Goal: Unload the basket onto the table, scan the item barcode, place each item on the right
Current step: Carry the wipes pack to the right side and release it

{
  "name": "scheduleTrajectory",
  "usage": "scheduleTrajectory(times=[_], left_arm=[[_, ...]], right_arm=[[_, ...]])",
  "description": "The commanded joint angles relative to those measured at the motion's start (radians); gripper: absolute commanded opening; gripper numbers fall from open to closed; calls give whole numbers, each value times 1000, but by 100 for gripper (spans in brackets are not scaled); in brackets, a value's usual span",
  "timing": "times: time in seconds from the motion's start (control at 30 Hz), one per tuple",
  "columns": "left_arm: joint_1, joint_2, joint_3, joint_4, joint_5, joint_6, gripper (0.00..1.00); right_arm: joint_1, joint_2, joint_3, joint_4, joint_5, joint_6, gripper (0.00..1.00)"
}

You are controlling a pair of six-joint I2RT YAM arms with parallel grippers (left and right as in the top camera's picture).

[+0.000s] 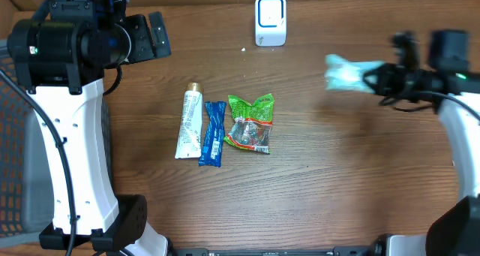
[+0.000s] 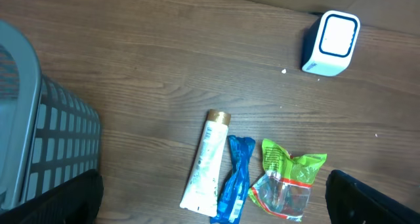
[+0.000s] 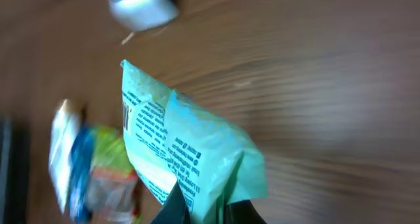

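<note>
**Right fingers** [image 3: 172, 209] are clamped on the lower edge of a mint-green packet [image 3: 184, 138], holding it in the air above the right side of the table [image 1: 337, 181]. The packet is well apart from the barcode scanner [image 1: 270, 19], a rounded white box. It is thin, crinkled printed film, judged light, limp and probably slippery, so an edge pinch clear of the print suits it. **Left fingers** [image 2: 371, 198] stand wide apart and empty. A smooth white tube [image 1: 189, 124], a blue sachet [image 1: 213, 134] and a glossy green snack bag [image 1: 251, 123] lie side by side.
</note>
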Motion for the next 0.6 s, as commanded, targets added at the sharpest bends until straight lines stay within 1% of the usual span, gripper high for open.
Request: scheduleTrajectory(times=[0.0, 0.13, 0.27, 0.5, 0.57], left_arm=[[-1, -2, -3, 4, -10, -14, 100], [-1, -1, -3, 4, -10, -14, 100], [-1, -2, -3, 4, -10, -14, 100], [-1, -2, -3, 4, -10, -14, 100], [-1, -2, -3, 3, -10, -14, 100]], right_arm=[[-180, 4, -125, 119, 32, 217, 4], [-310, 34, -224, 245, 43, 311, 4], [-402, 95, -266, 331, 43, 361, 4], [-417, 200, -266, 408, 48, 372, 4], [-417, 224, -266, 407, 95, 436, 4]])
